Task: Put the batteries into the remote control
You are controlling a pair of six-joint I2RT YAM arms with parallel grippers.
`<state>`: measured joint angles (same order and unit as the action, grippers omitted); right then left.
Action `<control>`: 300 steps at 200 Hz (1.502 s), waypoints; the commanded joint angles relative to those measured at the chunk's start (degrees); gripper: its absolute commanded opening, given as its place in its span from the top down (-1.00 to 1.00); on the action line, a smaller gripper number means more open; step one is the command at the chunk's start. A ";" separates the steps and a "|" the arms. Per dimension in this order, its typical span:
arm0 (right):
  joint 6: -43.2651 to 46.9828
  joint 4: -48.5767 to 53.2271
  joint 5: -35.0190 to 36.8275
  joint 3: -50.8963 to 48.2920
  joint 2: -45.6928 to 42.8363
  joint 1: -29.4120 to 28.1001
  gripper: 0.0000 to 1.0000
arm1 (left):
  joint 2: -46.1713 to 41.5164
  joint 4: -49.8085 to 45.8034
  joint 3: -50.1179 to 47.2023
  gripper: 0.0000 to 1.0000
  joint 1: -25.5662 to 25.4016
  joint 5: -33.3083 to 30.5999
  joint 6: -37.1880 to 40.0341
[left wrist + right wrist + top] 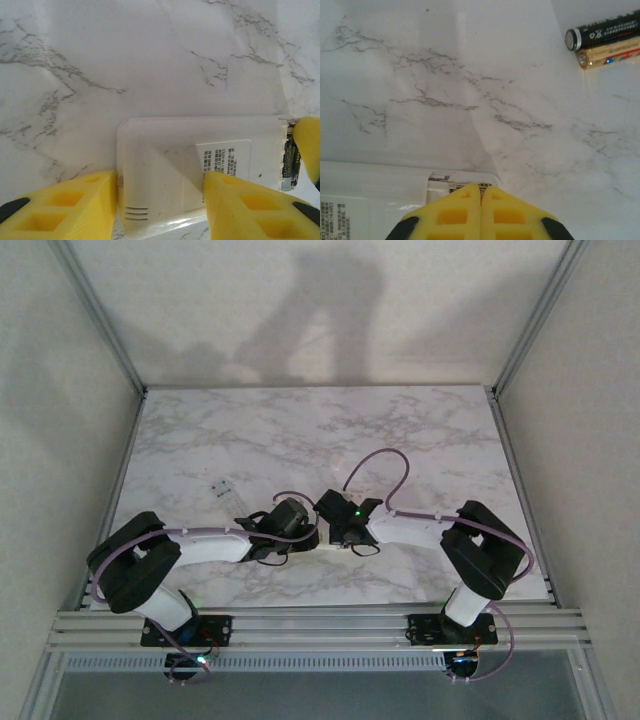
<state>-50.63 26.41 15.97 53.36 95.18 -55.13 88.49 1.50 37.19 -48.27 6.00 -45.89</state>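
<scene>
Just beneath the tip of your right gripper (pixel 480 192), whose jaws are pressing fully together on nothing, the remote's (pixel 160 145) open bay (pixel 451 186) is sitting, so you are working right at the loading end. The remote is lying back-up on the table (pixel 420 75), its long axis running crosswise to this gripper and stretching away to its left. The batteries (pixel 607 34) you are needing next are lying ahead of the gripper and off to its right, well apart from it. They are touching side by side, their long axes running nearly parallel to the remote's and their round end caps pointing to the gripper's left. What looks like a seated battery (pixel 290 162) is already occupying the bay. Your left gripper (pixel 159 177) is standing partly open along the remote's length, one finger (pixel 65 205) just off its rounded end and the other over its label; whether it is pressing down, you cannot tell. Judging from this, the right arm is sitting nearer for the pickup, and it is going to need open jaws closing across the batteries' short axis.
</scene>
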 commanded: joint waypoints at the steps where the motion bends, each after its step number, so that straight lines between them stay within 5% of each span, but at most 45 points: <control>1: -0.36 7.05 -8.95 0.04 -1.53 -0.69 0.83 | 2.01 4.30 -0.71 0.04 -1.82 3.49 -0.32; 114: 2.14 11.40 -3.90 3.48 -4.92 0.69 0.69 | 2.14 4.42 -0.63 0.04 -1.96 3.55 -0.38; 300: -15.64 5.24 -2.62 -3.44 -7.93 1.70 0.77 | 2.47 5.63 -0.45 0.04 -2.27 3.60 -1.90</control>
<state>-64.01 32.23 12.58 50.63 86.87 -53.80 88.92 2.72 37.19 -48.66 5.63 -46.57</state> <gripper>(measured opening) 0.118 0.481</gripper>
